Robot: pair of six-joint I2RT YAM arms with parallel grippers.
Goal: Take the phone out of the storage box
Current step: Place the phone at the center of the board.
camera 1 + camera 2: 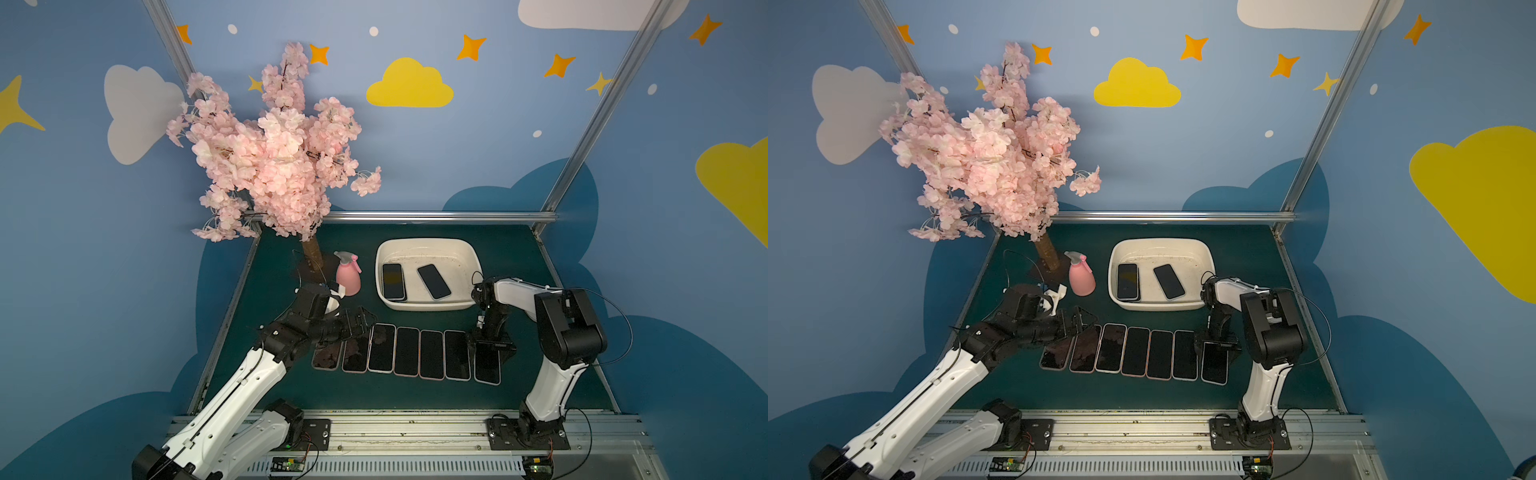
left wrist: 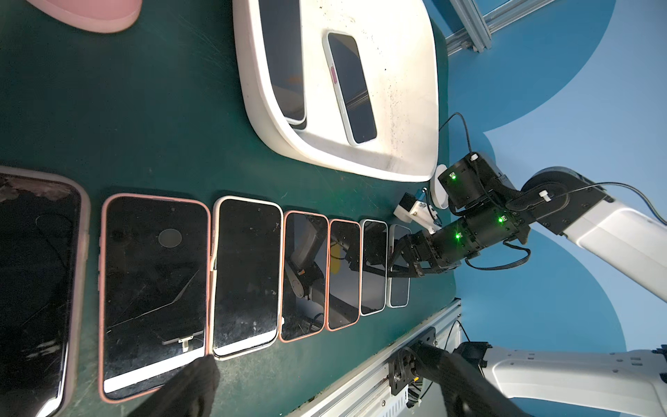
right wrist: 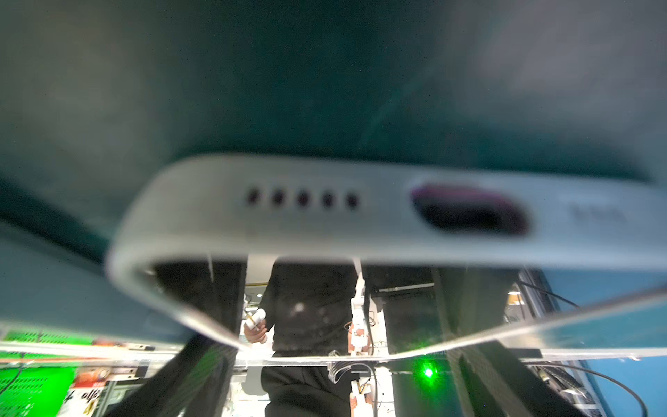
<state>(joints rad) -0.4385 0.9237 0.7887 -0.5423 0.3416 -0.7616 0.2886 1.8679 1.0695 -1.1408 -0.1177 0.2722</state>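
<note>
The right claw (image 1: 492, 345) stands over the far end of the last phone (image 1: 487, 368) at the right of the row (image 1: 406, 351) and covers it; we cannot tell if it grasps this phone or is loose around it. The right wrist view is blurred and shows the pale end of this phone (image 3: 361, 224). The left claw (image 1: 360, 322) is released and empty, over the left part of the row. We count seven phones in the row, near the storage box (image 1: 428, 308). Inside the box lie one slanted phone (image 1: 434, 281) and a stack (image 1: 393, 281) at its left; the left wrist view shows a second edge (image 2: 299, 122) under it. One pink spray bottle (image 1: 348, 279) stands left of the box
</note>
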